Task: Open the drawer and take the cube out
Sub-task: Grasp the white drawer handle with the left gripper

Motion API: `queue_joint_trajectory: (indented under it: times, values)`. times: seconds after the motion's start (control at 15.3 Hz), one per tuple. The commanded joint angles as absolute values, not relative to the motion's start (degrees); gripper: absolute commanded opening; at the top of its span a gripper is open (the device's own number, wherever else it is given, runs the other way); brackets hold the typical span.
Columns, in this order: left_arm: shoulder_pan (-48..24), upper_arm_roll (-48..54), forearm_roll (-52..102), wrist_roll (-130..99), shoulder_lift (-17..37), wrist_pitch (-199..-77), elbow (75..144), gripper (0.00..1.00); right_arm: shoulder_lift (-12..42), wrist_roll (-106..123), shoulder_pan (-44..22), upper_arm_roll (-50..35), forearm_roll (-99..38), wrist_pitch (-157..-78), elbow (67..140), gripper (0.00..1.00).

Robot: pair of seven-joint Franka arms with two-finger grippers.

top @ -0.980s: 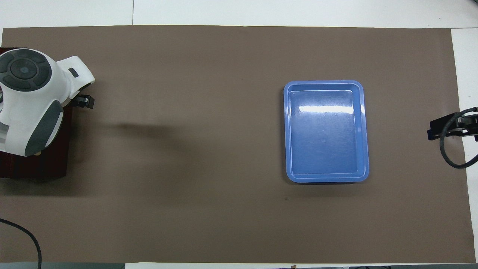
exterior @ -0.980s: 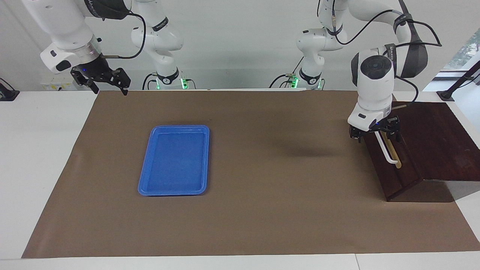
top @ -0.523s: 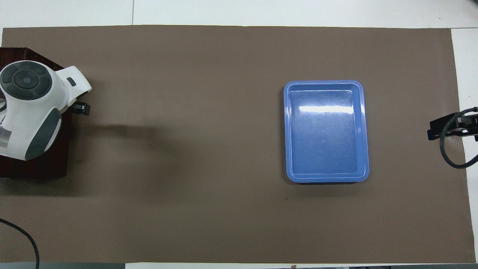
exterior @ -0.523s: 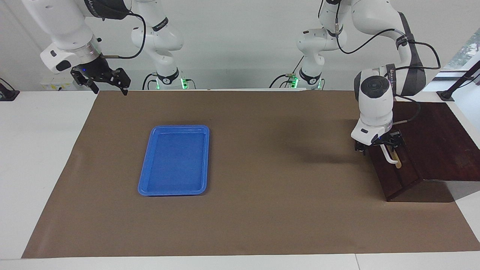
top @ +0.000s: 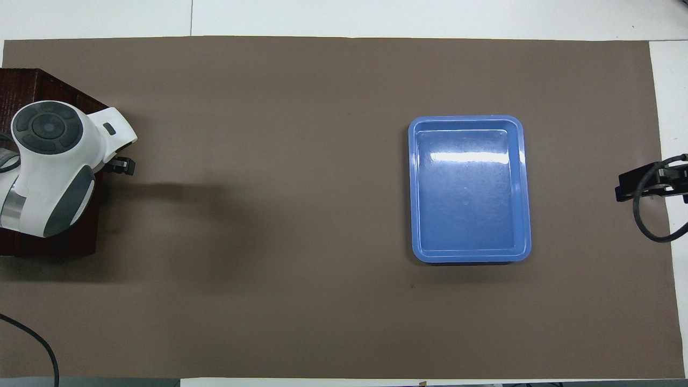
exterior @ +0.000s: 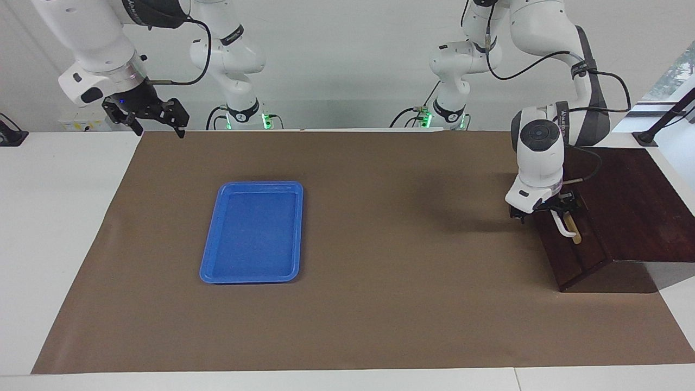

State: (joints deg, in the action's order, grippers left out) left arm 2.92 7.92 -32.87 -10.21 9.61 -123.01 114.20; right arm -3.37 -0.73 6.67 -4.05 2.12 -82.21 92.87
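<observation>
Left gripper [exterior: 549,210], fingers wide, sits at the white bar handle [exterior: 562,226] of the shut dark reddish-brown wooden drawer [exterior: 570,247]: should close squarely, pull straight; cube unseen; right gripper [exterior: 157,126] waits open.

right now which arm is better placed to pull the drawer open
Left. Its hand is open and down at the white handle of the closed drawer. The right hand waits raised at the right arm's end of the table, nearer the blue tray.
</observation>
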Motion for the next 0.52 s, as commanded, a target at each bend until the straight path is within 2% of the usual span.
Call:
queue_joint_trajectory:
  times: [0.0,0.46]
  values:
    - [1.33,8.35,-33.75,-11.6,8.53,-124.37,116.28,1.0,-4.31,0.35,7.73,-4.83,2.46,-81.74,93.52,1.0]
    - [-4.65,8.35,-26.47,-11.34,8.44,-124.28,116.37,1.0,-4.22,0.35,7.82,-4.83,2.46,-81.74,93.52,1.0]
